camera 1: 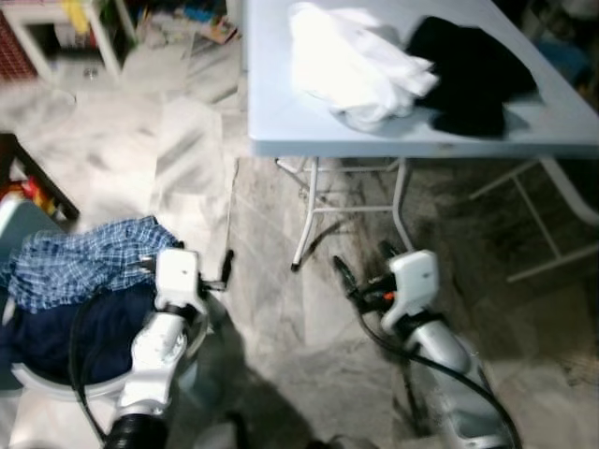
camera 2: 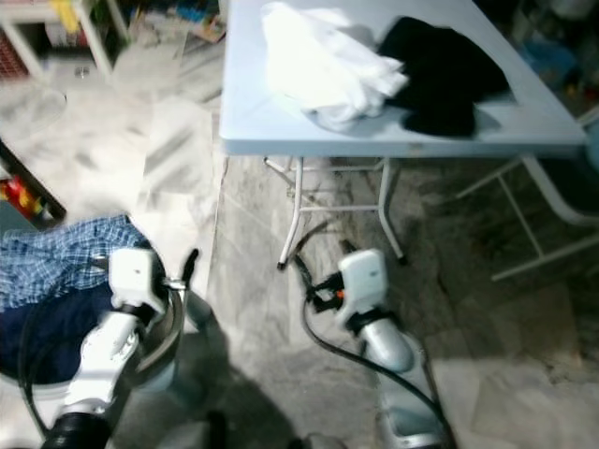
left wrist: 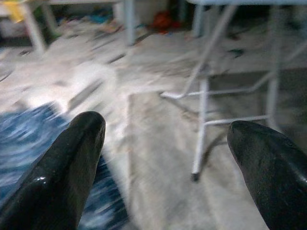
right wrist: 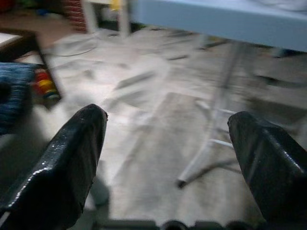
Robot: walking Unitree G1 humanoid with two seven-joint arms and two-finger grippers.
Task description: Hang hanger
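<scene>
A white garment (camera 1: 351, 65) and a black garment (camera 1: 473, 70) lie crumpled on a light blue folding table (camera 1: 281, 131) ahead of me. At my left, a round basket (camera 1: 47, 383) holds a blue checked shirt (camera 1: 80, 262) on top of navy cloth (camera 1: 103, 327). My left gripper (camera 1: 187, 257) hovers low beside the basket, open, with nothing between its fingers (left wrist: 72, 163). Over the marble floor in front of the table legs, my right gripper (camera 1: 363, 254) is likewise open and empty, its black fingers (right wrist: 72, 158) spread wide.
The table's white metal legs (camera 1: 306, 215) stand just ahead of both grippers. A white frame (camera 1: 552, 224) leans at the right. A dark furniture edge and a red object (camera 1: 28, 192) sit at the far left. White shelving with clutter (camera 1: 84, 28) is at the back left.
</scene>
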